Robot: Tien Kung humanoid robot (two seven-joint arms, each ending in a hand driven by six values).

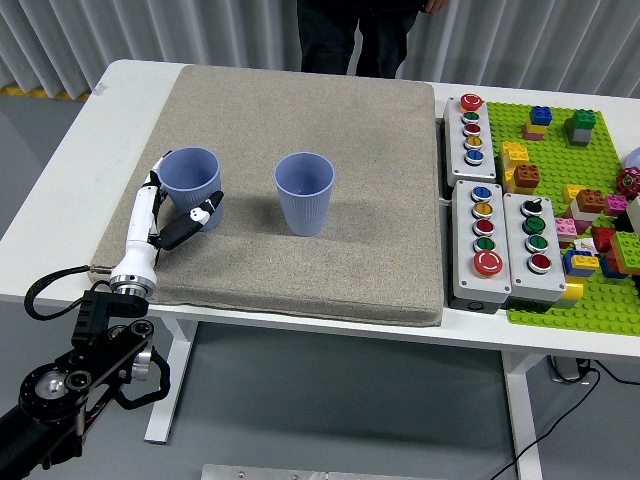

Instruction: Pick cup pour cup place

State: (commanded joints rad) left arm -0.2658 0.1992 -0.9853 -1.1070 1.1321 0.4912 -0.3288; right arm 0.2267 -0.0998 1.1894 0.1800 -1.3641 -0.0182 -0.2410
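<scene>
Two blue-grey ribbed cups stand upright on the grey mat (300, 270): the left cup (190, 178) near the mat's left edge, the right cup (304, 192) at its middle. My left hand (180, 196), white with black fingertips, reaches in from the lower left. It sits low at the left cup's near-left side. Its fingers (153, 186) run along the cup's left wall and the thumb (200, 213) lies in front of its base, spread loosely, not clasping it. What the cups hold is hidden. My right arm is out of view.
Three grey button boxes (472, 130) (510, 245) lie right of the mat. A green baseplate (580, 290) with several toy bricks fills the right side. A person in dark clothes (350, 35) stands at the far edge.
</scene>
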